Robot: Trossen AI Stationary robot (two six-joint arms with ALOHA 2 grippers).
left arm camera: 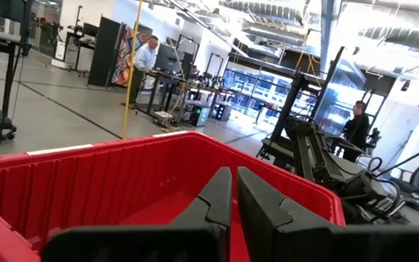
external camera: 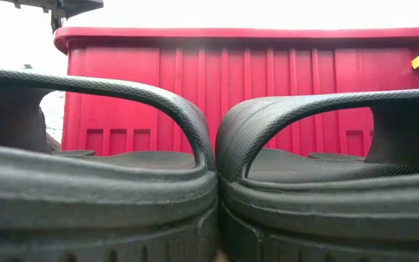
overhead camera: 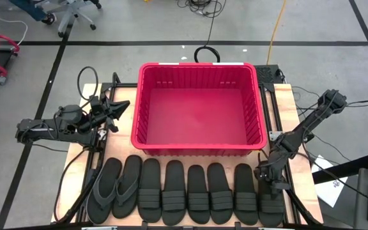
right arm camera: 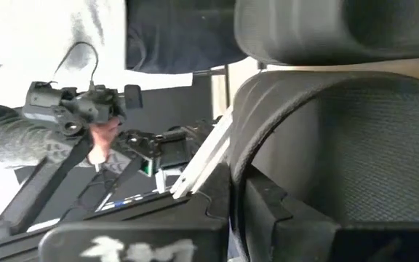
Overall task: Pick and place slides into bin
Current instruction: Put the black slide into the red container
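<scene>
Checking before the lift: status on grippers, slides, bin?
Right gripper shut on rightmost slide. Left gripper shut, idle beside bin. Eight slides in a row, bin empty. Nothing in the way.

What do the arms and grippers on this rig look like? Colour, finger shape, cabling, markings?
Both arms are dark, slim, jointed links with black cables looping from their bases. The left gripper has two matte black, wedge-shaped fingers. The right gripper has the same black angular fingers; its body carries a smeared white marking, unreadable.
</scene>
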